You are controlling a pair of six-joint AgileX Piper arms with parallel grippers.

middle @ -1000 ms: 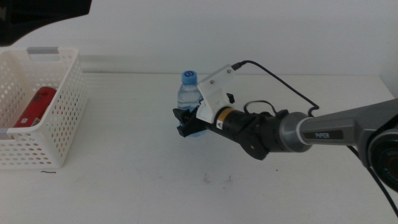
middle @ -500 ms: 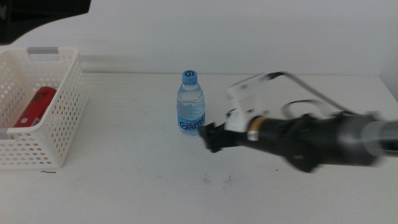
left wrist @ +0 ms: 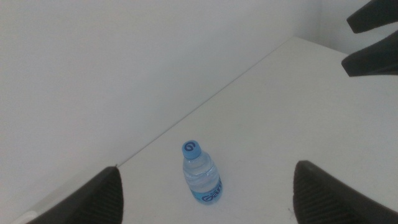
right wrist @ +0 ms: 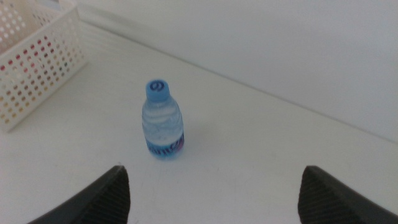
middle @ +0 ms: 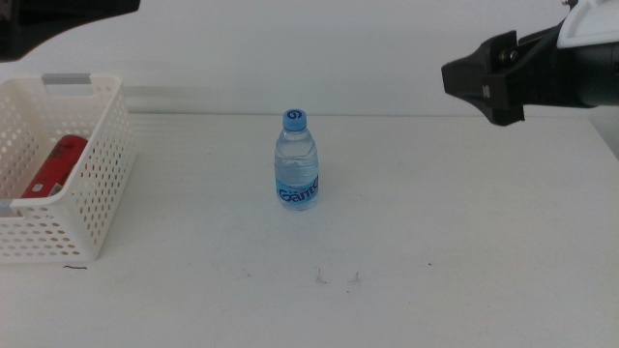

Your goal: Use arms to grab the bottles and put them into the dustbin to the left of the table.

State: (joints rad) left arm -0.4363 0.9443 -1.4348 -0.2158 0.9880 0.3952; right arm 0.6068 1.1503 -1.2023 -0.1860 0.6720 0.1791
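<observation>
Item: small clear water bottle [middle: 297, 162], blue cap and blue label; stood upright on the white table [middle: 464, 242], near its middle, touched by nothing

Item: white perforated dustbin [middle: 92, 193], grey strip on rim; sat at the table's left end, well apart from the water bottle, to its left; held a slim red can [middle: 53, 166], lying tilted against the near wall

Item: right gripper [middle: 481, 79], black and blocky; hung raised above the table's far right corner, well apart from the water bottle, up and to its right; jaws spread wide with nothing between them, as seen in the right wrist view, where the water bottle [right wrist: 162, 120] appeared between and beyond the two jaw tips, and a corner of the dustbin [right wrist: 37, 62] beyond the bottle

Item: left gripper [left wrist: 205, 190]; partly visible at the middle view's top left corner; jaws likewise parted wide and empty in the left wrist view, aimed down over the water bottle [left wrist: 201, 174] from some height, with the right gripper [left wrist: 372, 38] visible far beyond the bottle

Item: small dark marks [middle: 336, 278] on the table surface, in front of the water bottle
</observation>
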